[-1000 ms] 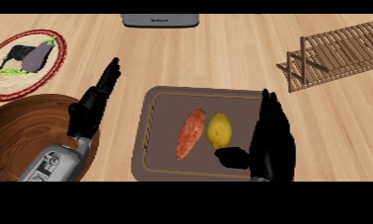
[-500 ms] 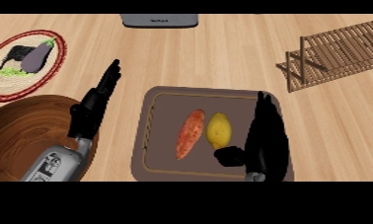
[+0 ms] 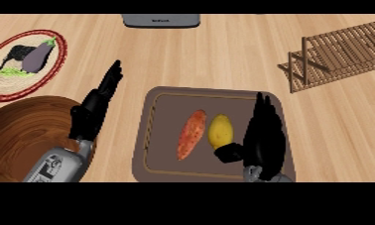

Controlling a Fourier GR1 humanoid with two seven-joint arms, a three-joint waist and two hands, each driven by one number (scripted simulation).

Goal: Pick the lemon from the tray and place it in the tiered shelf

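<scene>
- The lemon [image 3: 220, 130] lies in the brown tray [image 3: 164, 101] at the bench's near edge, beside the orange sweet potato [image 3: 192, 134] on its left.
- The right hand [image 3: 265, 137] stands over the tray's right side, fingers straight and released, thumb at the lemon's near end.
- The left hand [image 3: 95, 106] rests open left of the tray.
- The tiered shelf [image 3: 333, 55] stands at the bench's right edge.

Black left hand [image 3: 93, 110] on grey forearm [image 3: 57, 165]; black right hand [image 3: 265, 137].
</scene>
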